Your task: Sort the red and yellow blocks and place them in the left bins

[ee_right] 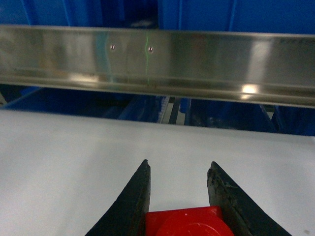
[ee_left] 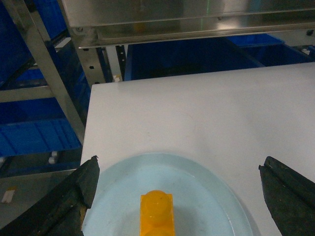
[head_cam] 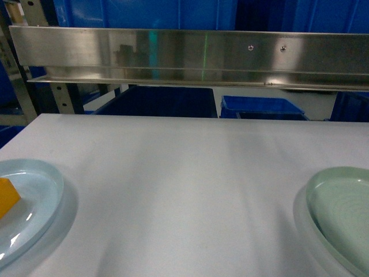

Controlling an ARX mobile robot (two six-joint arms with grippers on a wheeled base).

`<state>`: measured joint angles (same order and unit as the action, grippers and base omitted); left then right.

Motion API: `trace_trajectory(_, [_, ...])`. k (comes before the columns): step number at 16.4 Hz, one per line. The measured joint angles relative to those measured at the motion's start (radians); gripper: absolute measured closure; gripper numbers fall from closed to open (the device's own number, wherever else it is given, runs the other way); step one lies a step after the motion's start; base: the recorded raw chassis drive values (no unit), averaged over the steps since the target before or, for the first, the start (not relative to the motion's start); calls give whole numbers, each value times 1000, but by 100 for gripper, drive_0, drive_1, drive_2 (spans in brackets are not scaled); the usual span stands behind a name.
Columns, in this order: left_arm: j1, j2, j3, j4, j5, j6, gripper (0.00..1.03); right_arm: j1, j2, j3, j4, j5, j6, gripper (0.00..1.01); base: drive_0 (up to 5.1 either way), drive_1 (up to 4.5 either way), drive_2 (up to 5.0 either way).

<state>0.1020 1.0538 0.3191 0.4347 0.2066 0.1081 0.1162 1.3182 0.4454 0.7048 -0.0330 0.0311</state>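
Observation:
An orange-yellow block [ee_left: 156,214] lies on the pale blue plate [ee_left: 206,187] and shows at the left edge of the head view [head_cam: 7,196]. My left gripper [ee_left: 179,163] hangs open over that plate, its black fingers [ee_left: 83,184] wide apart on either side of the block and clear of it. My right gripper [ee_right: 178,166] is shut on a bright red block [ee_right: 184,222], held deep between its fingers above the white table [ee_right: 74,152]. Blue bins [head_cam: 262,107] stand beyond the table's far edge, under a steel rail. Neither gripper shows in the head view.
A pale green plate [head_cam: 340,213] sits at the table's right front. A steel shelf rail [head_cam: 190,57] crosses above the far edge. To the left of the table stand metal rack legs [ee_left: 47,73] and a low blue bin [ee_left: 34,137].

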Motion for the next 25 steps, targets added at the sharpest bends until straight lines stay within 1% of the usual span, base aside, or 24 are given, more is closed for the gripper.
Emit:
trace_trajectory(1, [0, 0, 0, 0, 0, 0, 5, -29, -102, -4, -60, -13, 24, 72, 0, 0, 0])
trace_trajectory(2, [0, 0, 0, 0, 0, 0, 5, -81, -238, -19, -143, -35, 58, 72, 0, 0, 0])
trace_trajectory(4, [0, 0, 0, 0, 0, 0, 5, -172, -474, -50, -273, -104, 107, 72, 0, 0, 0])
trace_trajectory(5, [0, 0, 0, 0, 0, 0, 5, -217, -555, -60, -301, -148, 123, 72, 0, 0, 0])
trace_trajectory(6, [0, 0, 0, 0, 0, 0, 5, -256, -588, -68, -288, -180, 130, 72, 0, 0, 0])
trace_trajectory(7, [0, 0, 0, 0, 0, 0, 5, -274, -567, -71, -261, -202, 134, 72, 0, 0, 0])
trace_trajectory(8, [0, 0, 0, 0, 0, 0, 5, -264, -531, -73, -275, -203, 134, 72, 0, 0, 0])
trace_trajectory(9, [0, 0, 0, 0, 0, 0, 5, -257, -557, -95, -332, -207, 135, 72, 0, 0, 0])
trace_trajectory(10, [0, 0, 0, 0, 0, -1, 5, -253, -620, -112, -346, -216, 134, 72, 0, 0, 0])
trace_trajectory(11, [0, 0, 0, 0, 0, -1, 5, -246, -641, -112, -330, -222, 133, 72, 0, 0, 0])
trace_trajectory(12, [0, 0, 0, 0, 0, -2, 5, -229, -654, -118, -335, -218, 129, 72, 0, 0, 0])
trace_trajectory(13, [0, 0, 0, 0, 0, -2, 5, -219, -652, -130, -340, -230, 126, 72, 0, 0, 0])
trace_trajectory(15, [0, 0, 0, 0, 0, -2, 5, -214, -645, -140, -365, -233, 120, 72, 0, 0, 0])
trace_trajectory(17, [0, 0, 0, 0, 0, -2, 5, -214, -639, -140, -357, -230, 98, 72, 0, 0, 0])
trace_trajectory(18, [0, 0, 0, 0, 0, -2, 5, -215, -639, -140, -336, -224, 64, 72, 0, 0, 0])
trace_trajectory(20, [0, 0, 0, 0, 0, -2, 5, -215, -639, -140, -319, -211, 20, 72, 0, 0, 0])
trace_trajectory(22, [0, 0, 0, 0, 0, -2, 5, -212, -638, -140, -314, -206, -2, 72, 0, 0, 0])
trace_trajectory(23, [0, 0, 0, 0, 0, -2, 5, -203, -636, -143, -299, -195, -10, 72, 0, 0, 0])
trace_trajectory(25, [0, 0, 0, 0, 0, -2, 5, -200, -630, -147, -300, -198, -22, 72, 0, 0, 0])
